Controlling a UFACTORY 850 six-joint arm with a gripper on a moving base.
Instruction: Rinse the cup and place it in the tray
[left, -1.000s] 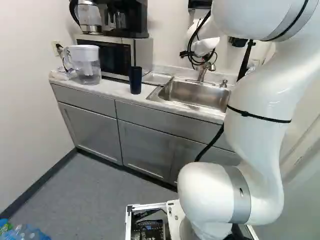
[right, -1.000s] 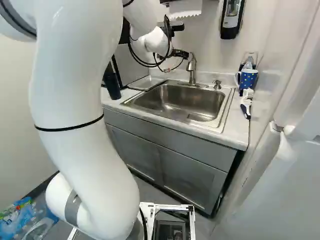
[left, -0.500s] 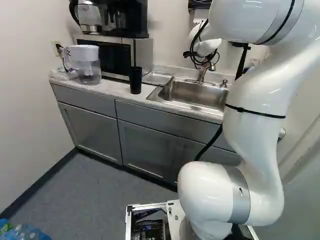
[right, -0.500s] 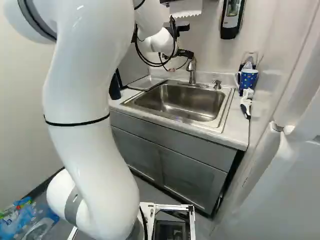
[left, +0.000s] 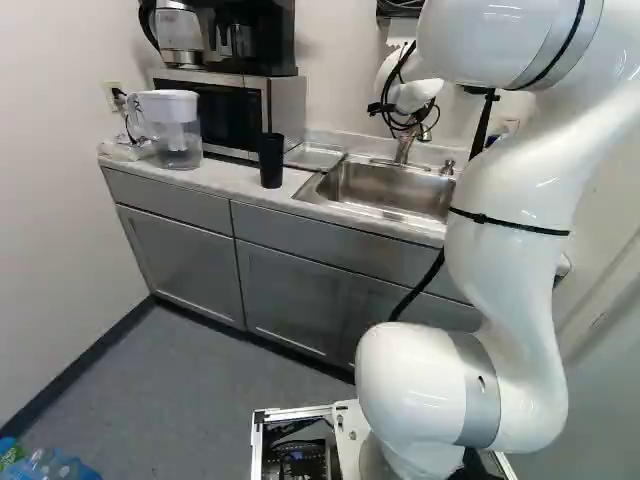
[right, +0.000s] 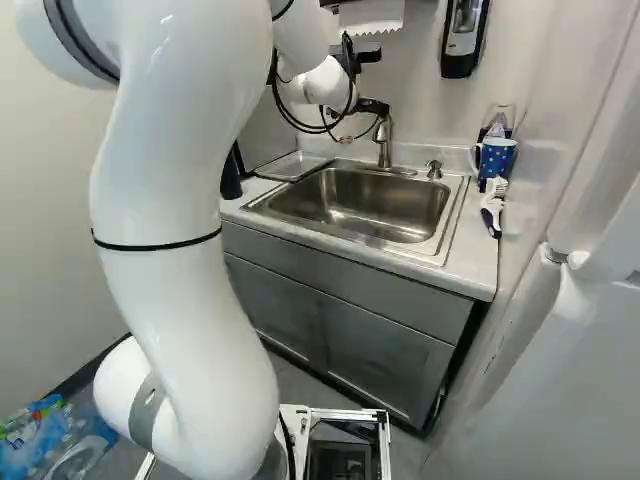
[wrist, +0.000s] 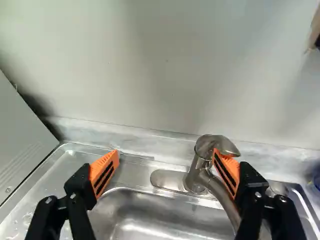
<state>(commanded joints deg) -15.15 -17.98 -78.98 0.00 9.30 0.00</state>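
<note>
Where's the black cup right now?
In the left base view, the black cup stands upright on the counter, left of the sink, between the microwave and the metal tray.

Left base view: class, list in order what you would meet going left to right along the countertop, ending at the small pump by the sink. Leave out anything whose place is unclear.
Water pitcher, dark cup, metal tray, faucet, small pump.
</note>
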